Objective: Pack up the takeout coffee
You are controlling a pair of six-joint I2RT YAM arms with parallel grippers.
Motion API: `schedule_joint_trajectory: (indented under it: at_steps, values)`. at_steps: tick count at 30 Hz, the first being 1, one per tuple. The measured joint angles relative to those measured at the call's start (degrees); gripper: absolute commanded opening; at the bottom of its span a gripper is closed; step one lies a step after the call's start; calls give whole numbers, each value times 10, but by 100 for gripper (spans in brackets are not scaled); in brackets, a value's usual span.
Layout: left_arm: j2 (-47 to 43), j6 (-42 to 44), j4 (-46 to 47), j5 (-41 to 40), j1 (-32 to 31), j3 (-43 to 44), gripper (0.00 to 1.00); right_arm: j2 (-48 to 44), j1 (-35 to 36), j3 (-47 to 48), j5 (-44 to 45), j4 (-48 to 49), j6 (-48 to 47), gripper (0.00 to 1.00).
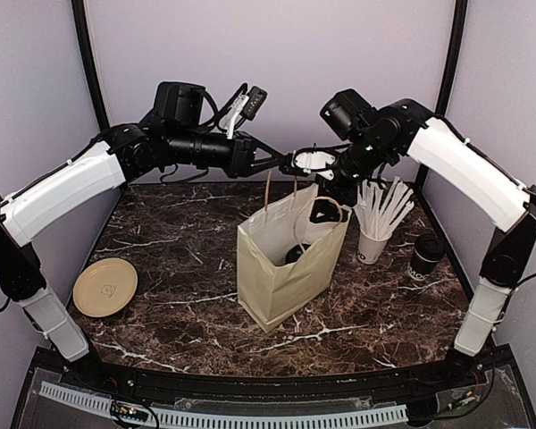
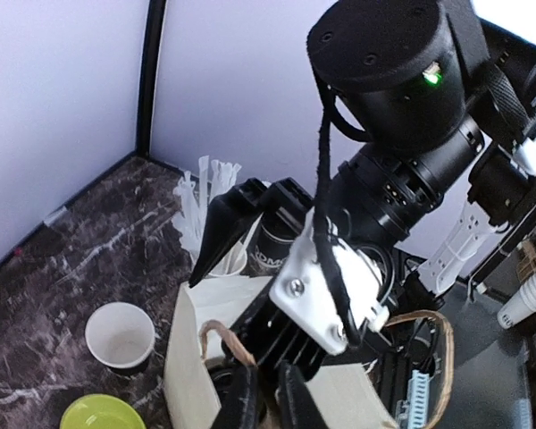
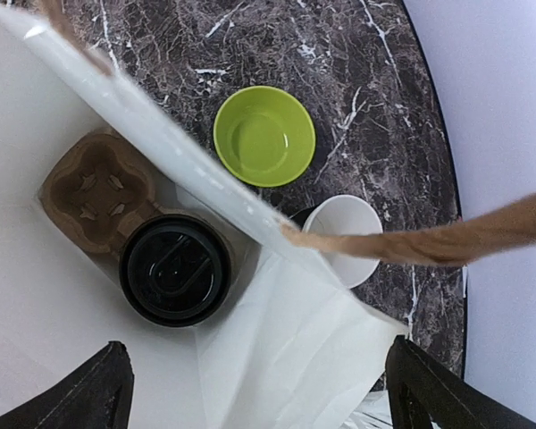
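lidded cup (image 3: 174,268) in bag (image 3: 286,349), bowl (image 3: 263,136) beside bag

fig. diffuse overhead light fills the enclosure evenly; the pale walls (image 1: 277,54) read flat lilac, without hot spots. the marble tabletop (image 1: 161,232) carries a soft sheen, not glare, and the paper bag (image 1: 286,259) casts only a faint, short shadow. overhead view: sharp throughout, the frame posts (image 1: 87,63) bowing slightly at the sides. left wrist view: the close motor housing (image 2: 384,54) is nearly featureless black around a glowing green indicator light (image 2: 431,76). right wrist view: the bag's interior is bright, almost washed out; the lidded coffee cup (image 3: 174,268) shows ring-shaped reflections; the near handle (image 3: 429,237) is blurred.
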Motion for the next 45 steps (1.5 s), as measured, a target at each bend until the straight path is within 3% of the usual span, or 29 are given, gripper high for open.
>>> schedule_joint_trajectory:
  at_steps: [2,9,16,17,18,20,21,22,24,27,32,40,43,45]
  values:
    - [8,3,-4,0,2,13,0,-12,-9,-10,2,-2,0,99]
    - [75,21,-28,-69,40,43,0,-97,-18,-18,-85,23,-28,99]
    - [90,35,-56,-79,38,75,2,-119,-52,-25,-117,40,-29,99]
    - [90,38,-59,-79,38,85,10,-119,-55,-28,-119,43,-28,99]
    - [90,40,-63,-78,38,98,29,-119,-62,-33,-122,46,-26,99]
    - [90,46,-66,-76,38,118,51,-120,-74,-43,-125,52,-24,99]
    - [89,49,-69,-75,38,125,57,-122,-80,-49,-125,55,-23,99]
    - [88,49,-72,-75,38,129,69,-124,-88,-59,-125,60,-21,99]
    - [81,52,-79,-78,38,126,81,-128,-101,-75,-128,66,-18,99]
    - [59,55,-85,-91,38,98,84,-145,-129,-109,-141,80,-8,99]
    - [46,72,-103,-97,47,87,78,-193,-182,-172,-165,108,7,99]
    - [62,83,-111,-11,68,90,40,-268,-276,-254,-197,148,29,99]
    - [94,86,-116,27,68,118,34,-275,-299,-264,-205,157,37,99]
    - [113,86,-119,48,68,134,25,-275,-306,-266,-210,160,40,99]
